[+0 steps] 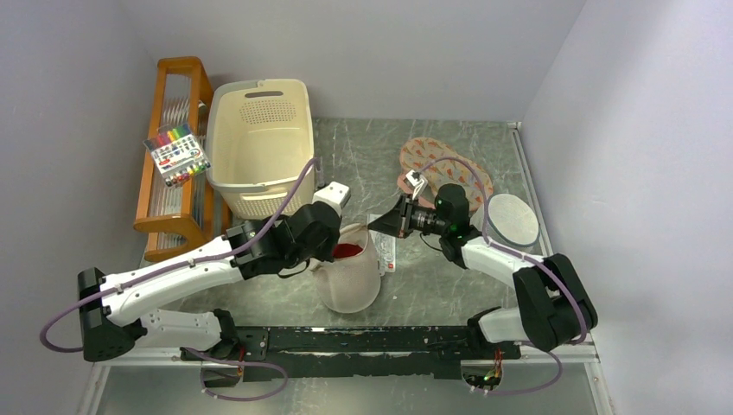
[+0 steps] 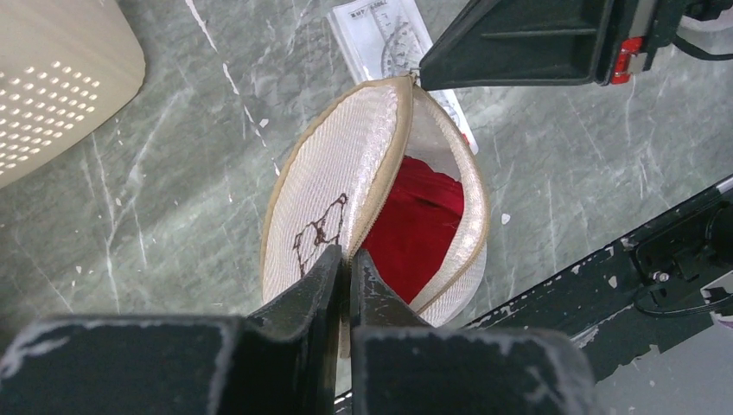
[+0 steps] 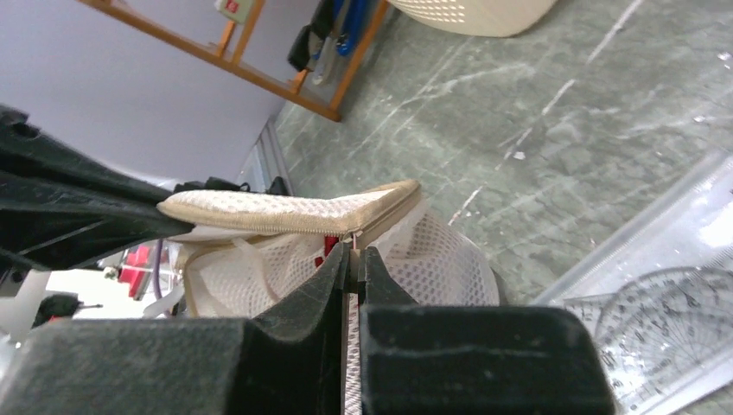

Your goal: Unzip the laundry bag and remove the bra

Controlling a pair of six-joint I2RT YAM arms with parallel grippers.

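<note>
Grey table [image 1: 415, 164]: left tool [image 2: 348, 259] and right tool [image 3: 354, 256] both pinch the laundry bag [image 2: 333, 164].

On left arm [image 1: 173, 277] and right arm [image 1: 497, 258]: white link shells, black joint housings, lilac cable [image 1: 43, 335] routed externally. On left gripper [image 2: 347, 259] and right gripper [image 3: 354, 255]: matte black finish, chipped edges.

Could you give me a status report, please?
Left end effector, right end effector shut on laundry bag rim. Bag unzipped, red bra inside. Opening unobstructed.

laundry bag [image 1: 350, 281] on the grey table [image 1: 432, 285] (red bra [image 1: 347, 250] inside)
</note>
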